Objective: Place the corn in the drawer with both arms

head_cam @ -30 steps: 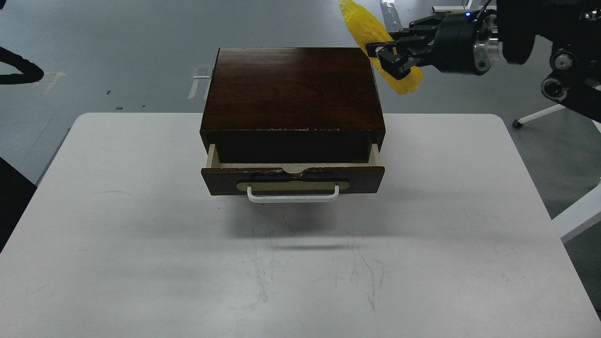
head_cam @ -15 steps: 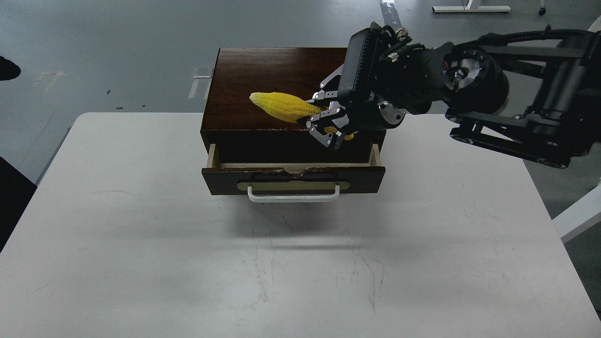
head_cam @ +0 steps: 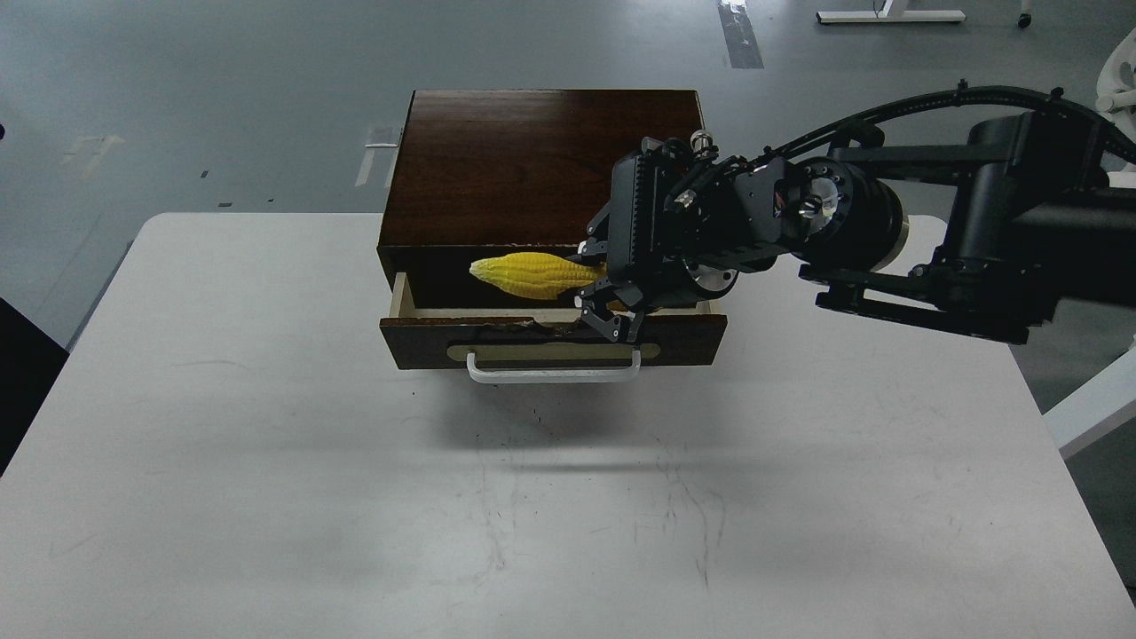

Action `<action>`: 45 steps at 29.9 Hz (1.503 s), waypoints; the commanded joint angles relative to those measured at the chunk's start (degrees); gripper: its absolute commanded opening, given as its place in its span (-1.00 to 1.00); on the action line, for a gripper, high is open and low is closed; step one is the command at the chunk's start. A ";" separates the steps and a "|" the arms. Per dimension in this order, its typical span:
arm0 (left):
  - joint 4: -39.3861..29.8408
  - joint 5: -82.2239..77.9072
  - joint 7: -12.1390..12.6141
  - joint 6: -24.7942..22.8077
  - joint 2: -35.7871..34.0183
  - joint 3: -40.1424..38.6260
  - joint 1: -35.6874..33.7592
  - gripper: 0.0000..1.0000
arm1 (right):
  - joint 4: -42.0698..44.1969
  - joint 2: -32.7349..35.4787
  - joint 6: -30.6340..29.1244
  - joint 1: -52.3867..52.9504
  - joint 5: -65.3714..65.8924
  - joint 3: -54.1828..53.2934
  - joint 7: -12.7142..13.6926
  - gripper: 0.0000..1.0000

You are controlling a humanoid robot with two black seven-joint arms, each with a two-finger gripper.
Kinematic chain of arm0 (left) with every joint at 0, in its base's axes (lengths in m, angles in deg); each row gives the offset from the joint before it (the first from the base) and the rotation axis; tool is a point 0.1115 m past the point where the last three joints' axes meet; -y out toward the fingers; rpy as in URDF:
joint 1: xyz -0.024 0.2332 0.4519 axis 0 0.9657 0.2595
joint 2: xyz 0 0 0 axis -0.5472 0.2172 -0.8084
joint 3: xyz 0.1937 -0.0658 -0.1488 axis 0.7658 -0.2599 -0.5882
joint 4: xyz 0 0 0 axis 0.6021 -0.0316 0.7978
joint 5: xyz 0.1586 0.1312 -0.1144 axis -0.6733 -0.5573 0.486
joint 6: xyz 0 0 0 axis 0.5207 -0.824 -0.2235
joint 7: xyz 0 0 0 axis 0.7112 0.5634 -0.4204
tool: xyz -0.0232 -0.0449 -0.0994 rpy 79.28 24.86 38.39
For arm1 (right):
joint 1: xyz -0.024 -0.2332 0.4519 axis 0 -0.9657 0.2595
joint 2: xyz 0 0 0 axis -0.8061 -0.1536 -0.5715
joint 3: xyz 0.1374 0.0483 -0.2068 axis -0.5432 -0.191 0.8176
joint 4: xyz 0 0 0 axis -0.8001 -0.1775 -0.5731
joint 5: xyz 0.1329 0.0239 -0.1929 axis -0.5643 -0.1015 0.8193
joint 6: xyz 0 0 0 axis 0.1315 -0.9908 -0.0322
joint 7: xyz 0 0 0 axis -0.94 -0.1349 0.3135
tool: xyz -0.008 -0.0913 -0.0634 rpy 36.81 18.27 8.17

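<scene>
Corn (head_cam: 530, 274) hangs level over the open drawer (head_cam: 550, 342) in the head view, pointed tip to the left, its thick end pinched in the jaws of the right gripper (head_cam: 602, 300). It looks light, stiff and smooth-ribbed, so likely to slip; the thick end is the sound hold. Little of the drawer is pulled out from the cabinet (head_cam: 532, 160), leaving a narrow slot between its front board and the cabinet's overhang. Room is tight front to back, ample sideways. No left gripper shows.
</scene>
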 commanded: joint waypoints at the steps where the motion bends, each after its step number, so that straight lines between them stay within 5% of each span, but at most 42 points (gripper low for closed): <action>1: 0.00 0.05 -0.01 0.00 0.07 0.01 0.07 0.95 | 0.61 0.00 -0.01 0.06 -0.12 -0.05 0.00 -0.15; 7: 0.00 0.05 -0.01 0.00 -0.02 0.01 -0.02 0.95 | 0.87 -0.18 -0.01 0.24 -1.08 -0.41 0.00 0.28; 20: 0.00 -0.04 0.17 0.00 -0.11 -0.08 -0.19 0.95 | 1.14 0.52 0.07 0.68 -5.47 -6.10 0.00 0.51; 21: 0.00 0.05 0.17 0.00 -0.20 -0.17 -0.19 0.95 | 1.92 0.70 0.07 0.24 -9.22 -9.25 0.00 0.86; 22: 0.00 0.05 0.17 0.00 -0.28 -0.08 -0.19 0.95 | 3.06 0.96 -0.01 -0.11 -14.92 -12.50 0.09 0.97; 45: 0.97 0.32 -0.45 0.00 3.40 0.62 2.62 0.95 | 23.45 13.79 0.78 -5.64 -105.47 -29.23 0.09 1.00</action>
